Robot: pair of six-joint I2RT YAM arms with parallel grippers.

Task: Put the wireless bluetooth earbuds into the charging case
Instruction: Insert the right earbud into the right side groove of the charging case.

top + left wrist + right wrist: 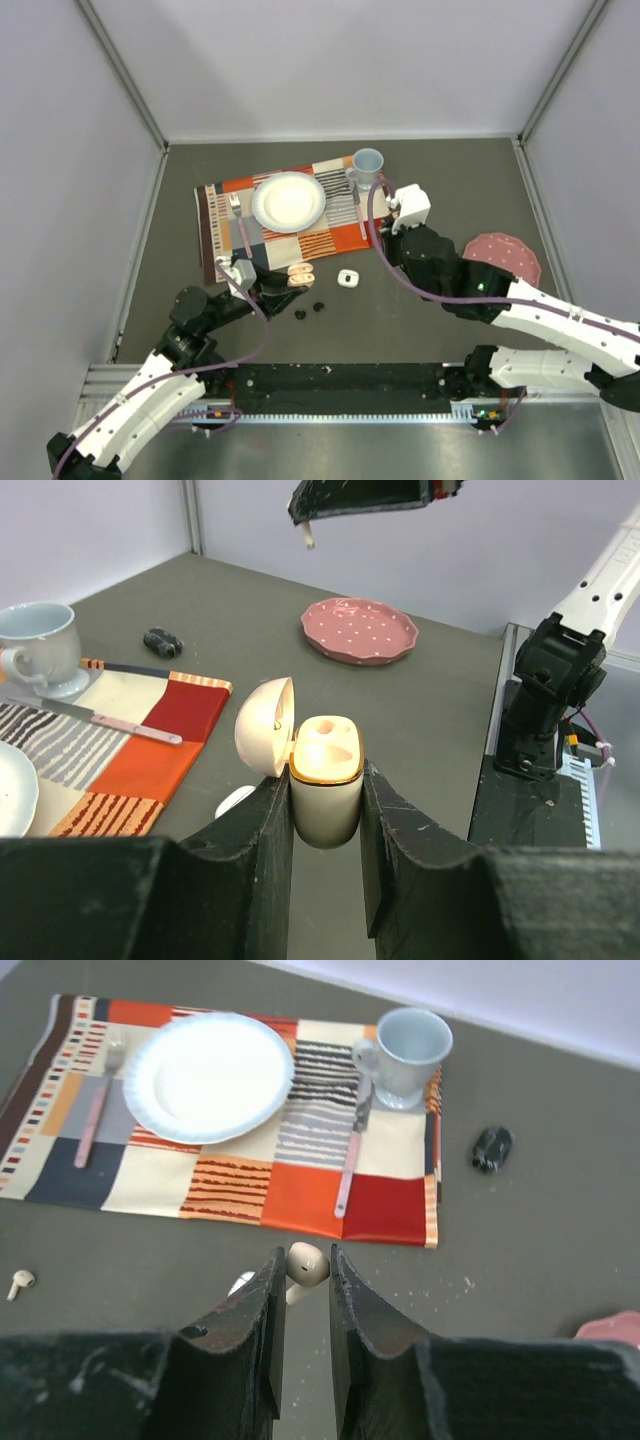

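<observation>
Grey table [450, 330], pale walls [60, 150]. The left gripper [326, 815] clamps the open case [325, 755] upright. The right gripper [305, 1290], raised beyond it, pinches one white earbud [307, 1263]. Step in hand: carrying it to the case. Next: align the stem over a socket, then lower.

Charging case [326, 790] was cream with gold rim; earbud [306, 1264] white; placemat [310, 1185] patchwork of orange, red, cream, grey, some patches striped; plate [205, 1075] white; mug [405, 1045] pale blue; dish [360, 630] near table's right edge pink, white-dotted; table [520, 1250] dark grey.
</observation>
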